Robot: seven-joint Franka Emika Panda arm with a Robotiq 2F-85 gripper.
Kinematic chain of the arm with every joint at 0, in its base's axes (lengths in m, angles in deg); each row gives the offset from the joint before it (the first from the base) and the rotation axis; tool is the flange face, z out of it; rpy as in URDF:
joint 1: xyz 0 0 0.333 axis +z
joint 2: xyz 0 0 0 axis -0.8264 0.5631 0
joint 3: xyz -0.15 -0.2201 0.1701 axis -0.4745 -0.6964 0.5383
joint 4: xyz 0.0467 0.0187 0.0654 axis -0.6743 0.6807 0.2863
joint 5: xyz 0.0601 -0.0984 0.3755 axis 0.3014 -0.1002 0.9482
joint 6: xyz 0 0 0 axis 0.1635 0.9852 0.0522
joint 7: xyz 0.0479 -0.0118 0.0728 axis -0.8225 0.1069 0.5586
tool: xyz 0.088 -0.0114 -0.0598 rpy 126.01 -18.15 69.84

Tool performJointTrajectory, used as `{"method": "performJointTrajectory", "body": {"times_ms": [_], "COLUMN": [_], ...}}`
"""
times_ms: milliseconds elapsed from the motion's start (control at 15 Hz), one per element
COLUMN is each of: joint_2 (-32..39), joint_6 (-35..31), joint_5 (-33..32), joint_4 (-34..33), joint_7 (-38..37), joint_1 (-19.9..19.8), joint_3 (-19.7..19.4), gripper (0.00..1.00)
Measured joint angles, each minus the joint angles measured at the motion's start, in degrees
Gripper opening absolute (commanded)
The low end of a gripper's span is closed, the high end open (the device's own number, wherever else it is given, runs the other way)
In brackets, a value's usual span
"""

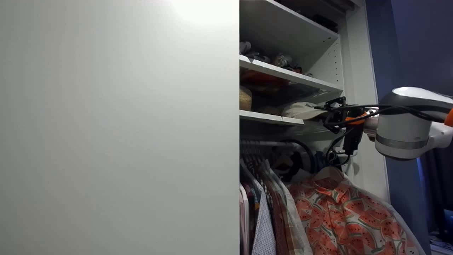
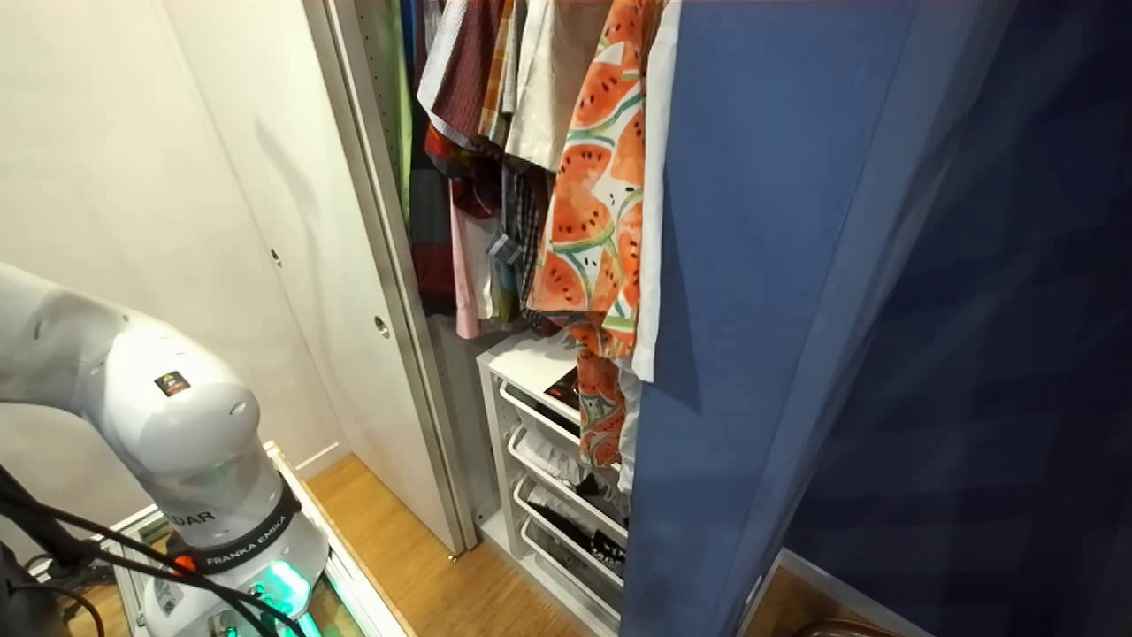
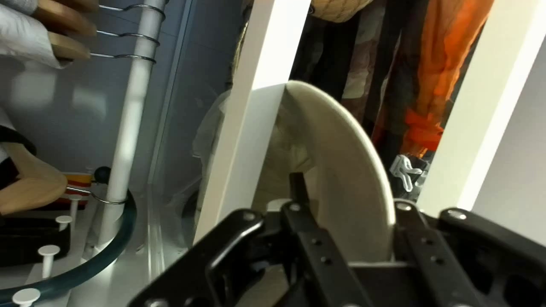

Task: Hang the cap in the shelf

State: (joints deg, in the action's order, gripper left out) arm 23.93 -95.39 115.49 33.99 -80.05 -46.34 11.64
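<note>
The khaki-beige cap [image 1: 300, 110] lies on a middle board [image 1: 274, 117] of the white shelf, near its right side and front edge. In the wrist view the cap [image 3: 330, 132] shows its curved brim standing across the gap between my fingers, its crown against the board [image 3: 239, 140]. My gripper [image 1: 322, 115] is at the brim, one finger above it, the lower one mostly hidden. In the wrist view the gripper [image 3: 347, 198] is partly closed and closing; the brim's edge is close to the right finger, whose tip is hidden. Cap and gripper are out of the exterior view of the drawers.
A board [image 1: 293, 73] lies above the cap. A woven hat [image 1: 245, 99] and an orange garment [image 3: 443, 64] share the cap's level. A rod [image 3: 134, 98] with clothes and a watermelon shirt [image 1: 339, 216] hang below. A white door panel [image 1: 120, 127] and blue wall [image 2: 778, 221] flank the opening.
</note>
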Motion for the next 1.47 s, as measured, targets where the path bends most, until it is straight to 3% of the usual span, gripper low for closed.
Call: {"method": "performJointTrajectory", "body": {"times_ms": [133,467,1067,1467], "joint_2": [0.1,-0.27,-7.33,-9.4], "joint_6": [-1.31,-4.51,-13.05,-21.62], "joint_5": [0.03,1.31,5.07,4.96], "joint_4": [-0.12,-0.74,0.2,5.67], "joint_7": [0.2,3.25,18.16,21.65], "joint_1": [1.29,6.39,22.05,21.37], "joint_3": [-0.35,-2.46,-5.84,-1.55], "gripper": [0.0,0.01,0.01,0.01]}}
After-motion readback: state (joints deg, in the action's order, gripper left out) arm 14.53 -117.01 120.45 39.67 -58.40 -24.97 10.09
